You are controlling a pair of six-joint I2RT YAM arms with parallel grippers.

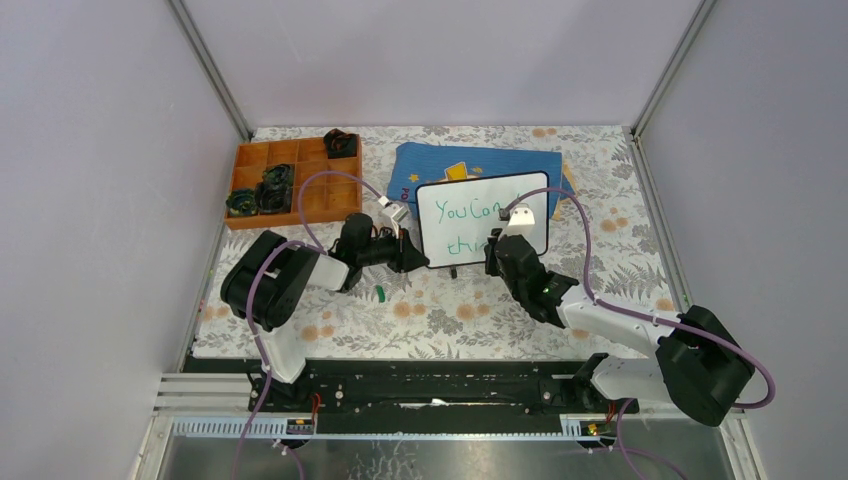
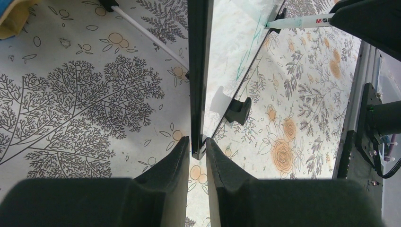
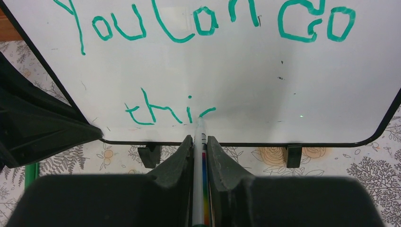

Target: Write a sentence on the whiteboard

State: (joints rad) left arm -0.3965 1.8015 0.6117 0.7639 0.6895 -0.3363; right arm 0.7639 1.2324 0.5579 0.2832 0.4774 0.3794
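The whiteboard (image 1: pixel 500 235) stands upright on small black feet at the middle of the table. My left gripper (image 2: pixel 197 142) is shut on its lower left rim (image 2: pixel 198 71), which runs edge-on between the fingers. My right gripper (image 3: pixel 200 138) is shut on a white marker (image 3: pixel 198 146) with a rainbow stripe, whose tip touches the board face (image 3: pixel 265 90). The sentence (image 3: pixel 198 23) in green reads "You Can Go" on the top line. Below it stand "thi" (image 3: pixel 156 113) and a short stroke at the marker tip. From above, both grippers (image 1: pixel 415 255) (image 1: pixel 497 243) sit at the board's lower edge.
An orange wooden compartment tray (image 1: pixel 300 195) holding dark objects sits at the back left. A blue cloth (image 1: pixel 470 160) with yellow print lies behind the board. A small green cap (image 1: pixel 380 293) lies on the floral tablecloth (image 1: pixel 430 310) near the left arm. Grey walls close three sides.
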